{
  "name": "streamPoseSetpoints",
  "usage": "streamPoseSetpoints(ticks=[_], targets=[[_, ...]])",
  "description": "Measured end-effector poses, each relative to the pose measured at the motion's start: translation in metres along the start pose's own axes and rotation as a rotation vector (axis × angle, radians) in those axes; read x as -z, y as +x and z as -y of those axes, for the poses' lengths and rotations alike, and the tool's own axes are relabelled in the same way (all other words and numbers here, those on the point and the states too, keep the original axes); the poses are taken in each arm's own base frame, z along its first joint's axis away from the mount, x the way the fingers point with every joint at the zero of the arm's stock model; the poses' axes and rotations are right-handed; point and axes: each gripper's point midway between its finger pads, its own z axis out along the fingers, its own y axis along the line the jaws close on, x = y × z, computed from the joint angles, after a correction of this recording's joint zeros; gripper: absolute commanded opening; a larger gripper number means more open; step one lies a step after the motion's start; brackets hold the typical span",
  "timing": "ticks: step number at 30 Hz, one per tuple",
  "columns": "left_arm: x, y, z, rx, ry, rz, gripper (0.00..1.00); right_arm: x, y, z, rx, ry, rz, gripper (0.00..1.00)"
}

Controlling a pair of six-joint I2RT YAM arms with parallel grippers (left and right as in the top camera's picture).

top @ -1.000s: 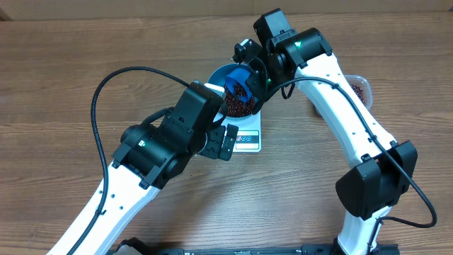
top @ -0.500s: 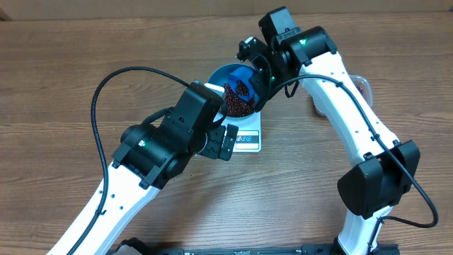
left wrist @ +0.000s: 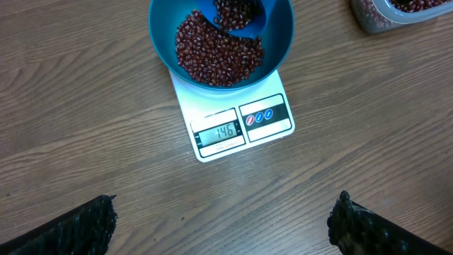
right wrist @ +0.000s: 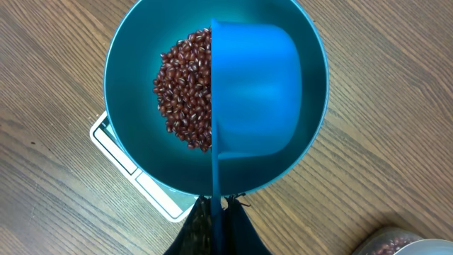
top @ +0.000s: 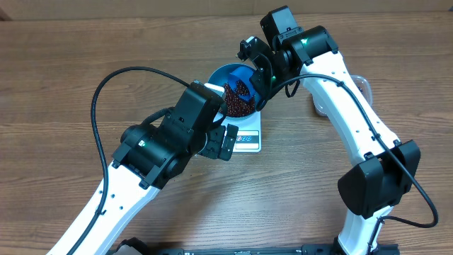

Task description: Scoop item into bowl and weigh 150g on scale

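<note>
scale (left wrist: 233,122) display reading 146, beans (left wrist: 216,55) in blue bowl (left wrist: 161,32), left fingers (left wrist: 78,228) spread wide, right fingers (right wrist: 196,230) clamping scoop (right wrist: 258,92) handle

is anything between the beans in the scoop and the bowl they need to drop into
Nothing visible. The scoop, held by the right gripper, tilts directly over the open bowl, above the beans already inside.

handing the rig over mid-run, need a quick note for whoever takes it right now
Left gripper: open, empty, above the table near the scale.
Right gripper: shut on the scoop handle, scoop tipped over the bowl.
Bowl sits on the scale with beans heaped inside; the tub of spare beans is off to the side.
Done: bulk scooped; display looks like 146.
Left: add a few beans to reach 150.
</note>
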Motion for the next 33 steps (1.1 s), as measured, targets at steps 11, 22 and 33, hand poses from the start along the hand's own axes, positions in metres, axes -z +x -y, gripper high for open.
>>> streamPoseSetpoints(ticks=[11, 22, 33], targets=[[0.000, 0.000, 0.000, 0.000, 0.000, 0.000, 1.00, 0.000, 0.000, -0.001, 0.004, -0.001, 0.000, 0.04], [0.000, 0.000, 0.000, 0.000, 0.000, 0.000, 1.00, 0.010, -0.006, -0.001, 0.014, 0.012, 0.037, 0.04], [0.000, 0.000, 0.000, 0.000, 0.000, 0.000, 1.00, 0.011, -0.005, -0.002, 0.029, 0.011, 0.033, 0.04]])
